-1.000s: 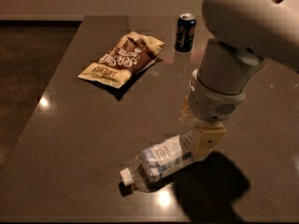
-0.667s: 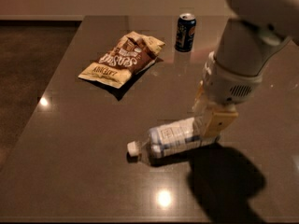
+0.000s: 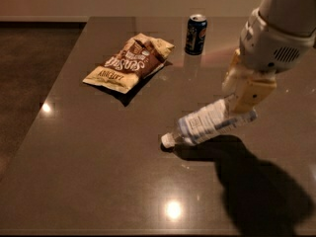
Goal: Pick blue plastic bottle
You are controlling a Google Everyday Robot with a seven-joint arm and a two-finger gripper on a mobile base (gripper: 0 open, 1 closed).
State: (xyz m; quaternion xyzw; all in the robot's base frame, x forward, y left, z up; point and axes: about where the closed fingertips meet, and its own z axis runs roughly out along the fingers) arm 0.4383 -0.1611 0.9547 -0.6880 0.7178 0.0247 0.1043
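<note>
The blue plastic bottle point(image 3: 207, 124) is clear with a white cap at its left end and a pale printed label. It hangs tilted, cap end low near the table point(image 3: 98, 172), base end raised. My gripper point(image 3: 240, 98) is shut on the bottle's base end, its cream fingers point(image 3: 251, 96) on either side of it, at the right of the view. The white arm rises to the upper right corner.
A brown and cream chip bag point(image 3: 131, 62) lies at the back left of the dark table. A dark blue soda can point(image 3: 196, 34) stands upright at the back centre. The table's left edge drops to a dark floor point(image 3: 29, 68).
My gripper has risen and moved right with the bottle. The bottle's base end has come up off the table and the cap end has followed to the right.
</note>
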